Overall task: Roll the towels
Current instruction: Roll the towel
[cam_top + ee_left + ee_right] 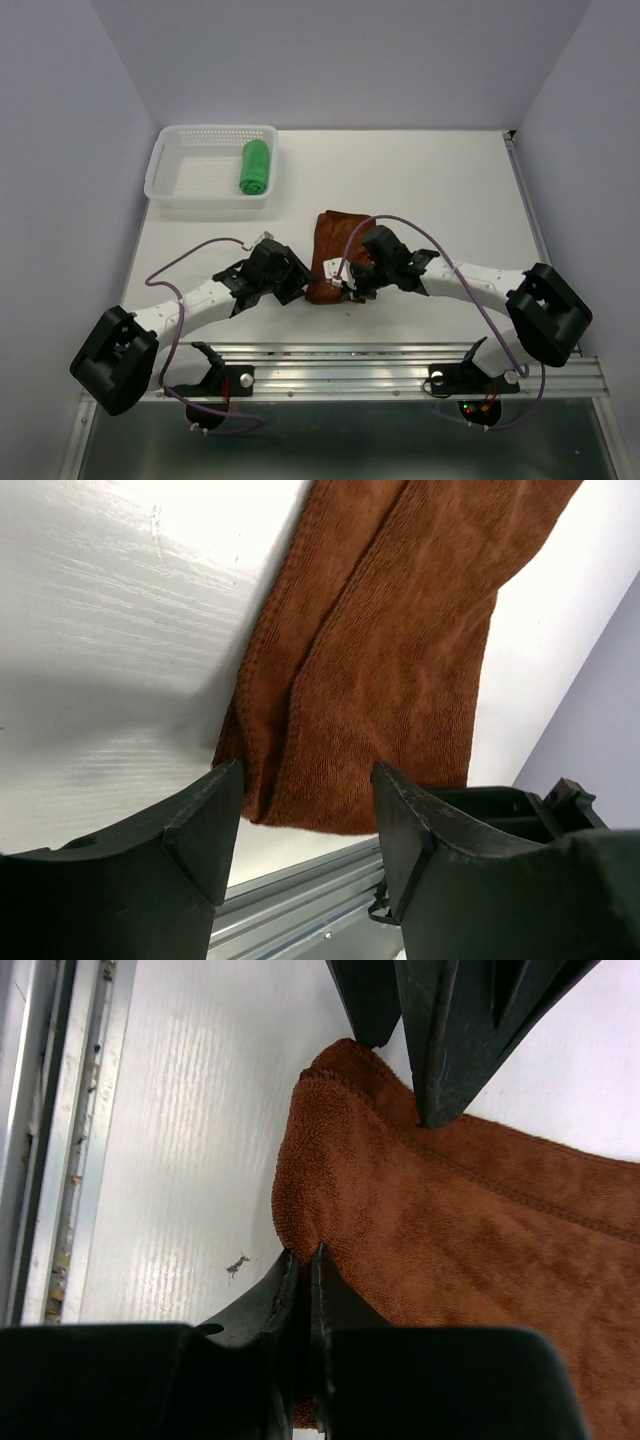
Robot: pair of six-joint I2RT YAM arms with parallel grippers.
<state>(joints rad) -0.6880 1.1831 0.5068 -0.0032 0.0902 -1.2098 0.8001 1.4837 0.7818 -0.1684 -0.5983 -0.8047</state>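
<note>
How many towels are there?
2. A rolled green towel lies in the basket at the back left; a brown towel lies on the table near the front. None looks hidden.

Top external camera: high at the near side, looking down over the whole table. Wrist cameras: close above the near end of the rust towel, from left and right. All three views share it.
</note>
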